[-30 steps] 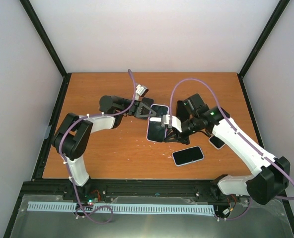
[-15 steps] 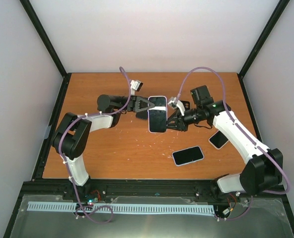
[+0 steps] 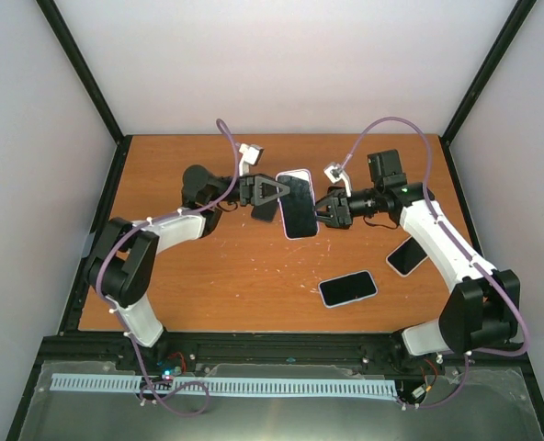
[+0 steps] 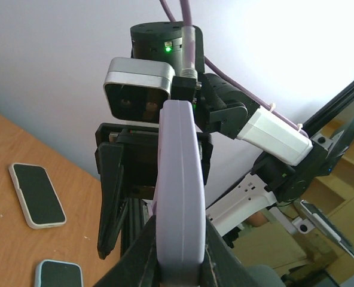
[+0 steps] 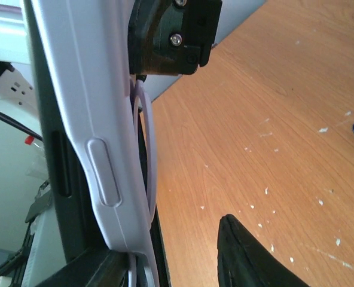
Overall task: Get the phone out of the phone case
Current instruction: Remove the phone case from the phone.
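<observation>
Lavender phone case [image 4: 178,179], phone [image 3: 298,209] inside, held off wooden table [image 3: 208,276] near centre, toward 12 o'clock. Left gripper [image 3: 277,191] at its 9 o'clock, pinching case edge. Right gripper [image 3: 325,209] at 3 o'clock, spread, one finger [image 5: 249,251] clear of case. Loose phone [image 3: 347,288] and second phone [image 3: 402,256] at 4–5 o'clock.

Above the middle of the desk [image 3: 217,276], the phone case [image 3: 297,204] hangs between the left gripper [image 3: 277,190] at its left edge and the right gripper [image 3: 325,209] at its right. On the desk to the right lie a spare phone [image 3: 347,288] near the front and a second phone [image 3: 402,256] behind it, farther right.
</observation>
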